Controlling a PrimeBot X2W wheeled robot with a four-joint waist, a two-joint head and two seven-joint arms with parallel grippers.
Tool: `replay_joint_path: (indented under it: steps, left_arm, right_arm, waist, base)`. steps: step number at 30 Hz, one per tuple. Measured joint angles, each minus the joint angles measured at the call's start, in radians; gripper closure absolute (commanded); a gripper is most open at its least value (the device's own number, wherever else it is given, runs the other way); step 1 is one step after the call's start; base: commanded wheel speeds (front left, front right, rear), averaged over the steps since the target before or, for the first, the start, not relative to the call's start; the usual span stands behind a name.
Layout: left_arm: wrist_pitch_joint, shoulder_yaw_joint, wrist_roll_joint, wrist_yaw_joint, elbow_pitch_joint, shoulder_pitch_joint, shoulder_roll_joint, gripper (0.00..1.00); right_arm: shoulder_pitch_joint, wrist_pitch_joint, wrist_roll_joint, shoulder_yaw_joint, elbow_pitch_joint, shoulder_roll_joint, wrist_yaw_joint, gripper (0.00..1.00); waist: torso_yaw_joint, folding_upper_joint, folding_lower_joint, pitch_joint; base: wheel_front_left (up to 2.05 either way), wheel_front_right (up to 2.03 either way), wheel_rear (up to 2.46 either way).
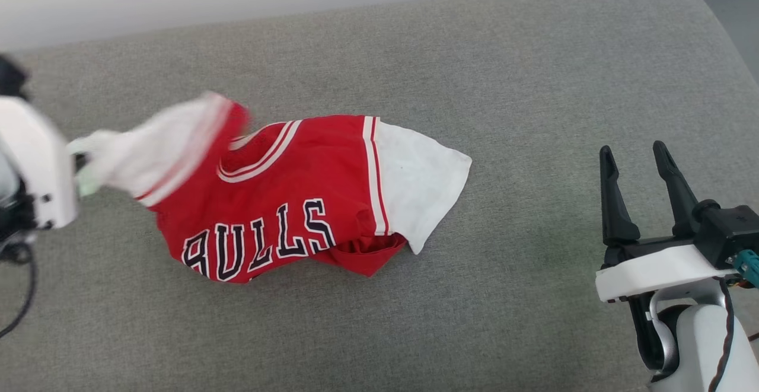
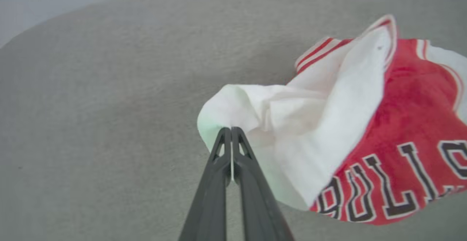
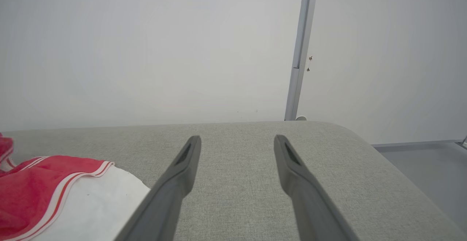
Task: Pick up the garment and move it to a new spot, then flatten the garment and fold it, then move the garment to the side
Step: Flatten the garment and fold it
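Left wrist view: my left gripper (image 2: 231, 128) is clenched on the white sleeve of the garment (image 2: 401, 117), which lies slumped mid-way along the cushion (image 2: 91, 106); right gripper (image 1: 632, 147) released at the cushion's right end; pick-up step, so next I judge a clean lift.

I saw one garment (image 1: 296, 202) on the one grey cloth-covered desk (image 1: 474, 54), a red top with two white sleeves (image 1: 415, 178) and five black letters (image 1: 261, 244) across it. Two tools were about, the left tool (image 2: 231, 129) and the right tool (image 1: 632, 147), each with two dark fingers (image 3: 175, 182). One pale upright post (image 3: 299, 51) stood against the wall (image 3: 146, 51) behind.
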Motion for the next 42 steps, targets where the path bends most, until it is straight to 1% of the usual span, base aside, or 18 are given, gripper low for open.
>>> replay_joint_path:
  steps: [2, 5, 9, 13, 16, 18, 19, 21, 24, 27, 30, 35, 37, 42]
  left_arm:
    - [-0.02, 0.012, 0.006, 0.02, 0.023, 0.035, 0.03, 1.0]
    - [-0.044, 0.027, -0.002, 0.045, 0.078, 0.088, 0.049, 1.0]
    - [-0.065, 0.046, -0.041, 0.071, 0.172, 0.153, 0.045, 1.0]
    - [-0.058, 0.048, -0.067, 0.094, 0.249, 0.191, 0.033, 1.0]
    - [-0.049, 0.049, -0.081, 0.1, 0.277, 0.201, 0.019, 1.0]
    - [-0.06, 0.053, -0.081, 0.09, 0.28, 0.2, 0.016, 0.49]
    - [-0.061, 0.058, -0.082, 0.088, 0.28, 0.199, 0.016, 0.01]
    - [-0.06, 0.059, -0.083, 0.085, 0.275, 0.191, 0.023, 0.0]
    - [-0.046, 0.065, -0.083, 0.083, 0.254, 0.169, 0.049, 0.0]
    - [-0.017, 0.059, -0.068, 0.081, 0.213, 0.147, 0.078, 0.0]
    - [0.001, 0.06, -0.064, 0.082, 0.172, 0.12, 0.092, 0.0]
    - [0.02, 0.046, -0.037, 0.093, 0.143, 0.086, 0.099, 0.0]
    - [0.022, 0.049, -0.04, 0.093, 0.141, 0.067, 0.088, 0.0]
    - [0.064, 0.008, -0.017, 0.096, 0.161, 0.066, 0.081, 0.0]
  right_arm:
    - [0.0, 0.001, 0.0, 0.002, -0.003, 0.0, 0.0, 0.0]
    - [0.001, 0.007, 0.0, 0.002, -0.005, 0.0, 0.0, 0.0]
    - [0.0, 0.01, 0.0, 0.005, -0.007, 0.0, 0.0, 0.0]
    - [-0.002, 0.017, 0.0, 0.002, -0.009, 0.0, 0.0, 0.0]
    - [-0.002, 0.02, 0.0, 0.003, -0.011, 0.0, 0.0, 0.0]
    - [-0.002, 0.021, -0.001, 0.004, -0.012, 0.0, 0.0, 0.0]
    - [-0.002, 0.022, -0.001, 0.004, -0.013, 0.0, 0.0, 0.0]
    - [-0.002, 0.026, -0.001, 0.005, -0.014, 0.0, 0.0, 0.0]
    - [-0.001, 0.028, -0.001, 0.008, -0.017, 0.0, 0.0, 0.0]
    - [0.002, 0.031, -0.002, 0.011, -0.022, 0.0, 0.0, 0.0]
    - [0.004, 0.036, -0.002, 0.013, -0.029, -0.001, 0.0, 0.0]
    - [0.004, 0.044, -0.002, 0.021, -0.043, -0.007, 0.0, 0.0]
    - [0.004, 0.047, -0.002, 0.027, -0.047, -0.008, 0.0, 0.0]
    - [0.004, 0.053, -0.002, 0.031, -0.057, -0.011, 0.0, 0.0]
  waist:
    - [0.004, 0.0, 0.0, 0.003]
    - [0.008, 0.0, 0.0, 0.007]
    - [0.011, 0.0, 0.0, 0.012]
    - [0.014, 0.0, 0.0, 0.015]
    - [0.017, 0.0, 0.0, 0.017]
    - [0.02, 0.0, 0.0, 0.016]
    - [0.021, 0.0, 0.0, 0.016]
    - [0.025, 0.0, 0.0, 0.013]
    - [0.029, 0.0, 0.0, 0.008]
    - [0.033, 0.0, 0.0, 0.004]
    - [0.035, 0.0, 0.0, 0.004]
    - [0.033, 0.0, 0.0, 0.014]
    - [0.031, 0.0, 0.0, 0.019]
    - [0.027, 0.0, 0.0, 0.029]
  base:
    - [0.0, 0.0, 0.0]
    - [0.0, 0.0, 0.0]
    - [0.0, 0.0, 0.0]
    - [0.0, 0.0, 0.0]
    - [0.0, 0.0, 0.0]
    - [0.0, 0.0, 0.0]
    - [0.0, 0.0, 0.0]
    - [0.0, 0.0, 0.0]
    - [0.0, 0.0, 0.0]
    - [0.0, 0.0, 0.0]
    - [0.0, 0.0, 0.0]
    - [0.0, 0.0, 0.0]
    - [0.0, 0.0, 0.0]
    - [0.0, 0.0, 0.0]
